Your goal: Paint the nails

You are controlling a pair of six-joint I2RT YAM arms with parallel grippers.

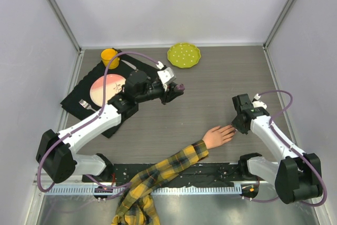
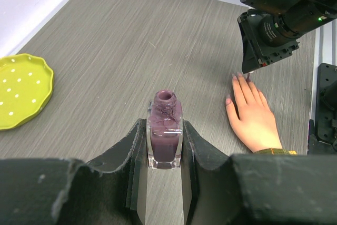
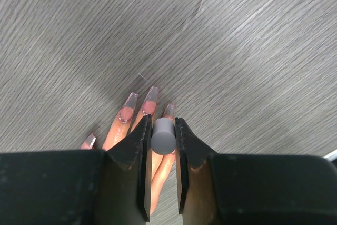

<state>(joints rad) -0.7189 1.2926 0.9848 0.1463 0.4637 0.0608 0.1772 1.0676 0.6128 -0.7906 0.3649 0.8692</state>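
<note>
My left gripper [image 2: 164,126] clamps open purple glass bottle [image 2: 165,143] | right gripper [image 3: 163,130], angled down, pinches grey round cap [image 3: 163,136] over pale mannequin nails [image 3: 150,96]

The mannequin hand [image 1: 218,136] lies flat near the worktop's front edge, its plaid sleeve [image 1: 168,169] trailing over that edge and its fingertips beside the right gripper [image 1: 236,126]. Mid-worktop, the left gripper [image 1: 176,91] holds a purple bottle [image 1: 181,86]. A green plate [image 1: 184,55] sits at the far edge.

Green plate [image 1: 184,55], yellow cup [image 1: 109,57], black placemat [image 1: 79,96]
</note>
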